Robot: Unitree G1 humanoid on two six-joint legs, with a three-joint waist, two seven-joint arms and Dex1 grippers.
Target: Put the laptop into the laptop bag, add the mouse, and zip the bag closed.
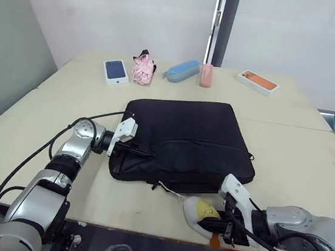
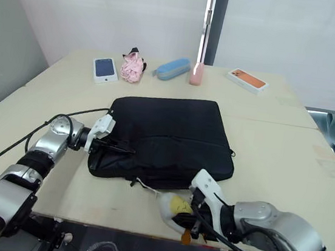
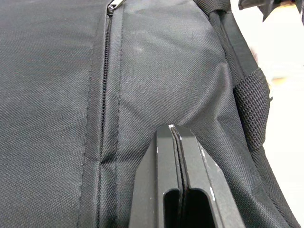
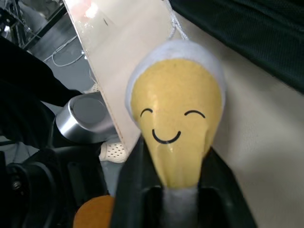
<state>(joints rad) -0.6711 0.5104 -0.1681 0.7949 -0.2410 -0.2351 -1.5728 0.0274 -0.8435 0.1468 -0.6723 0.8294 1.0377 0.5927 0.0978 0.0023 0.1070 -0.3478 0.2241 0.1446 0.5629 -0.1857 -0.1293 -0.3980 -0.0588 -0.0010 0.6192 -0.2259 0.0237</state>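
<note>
The black laptop bag lies flat in the middle of the table, its front-pocket zip drawn closed. My left gripper is shut, its fingertips resting on the fabric at the bag's left end beside a handle strap; nothing shows between the fingers. At the table's front edge, my right gripper is shut on a white plush egg with a yellow smiling face, just in front of the bag. The laptop and the mouse are out of view.
Along the far edge lie a white phone box, a pink crumpled item, a blue case, a small pink container and an orange-topped box. The table's front edge runs right beside the plush.
</note>
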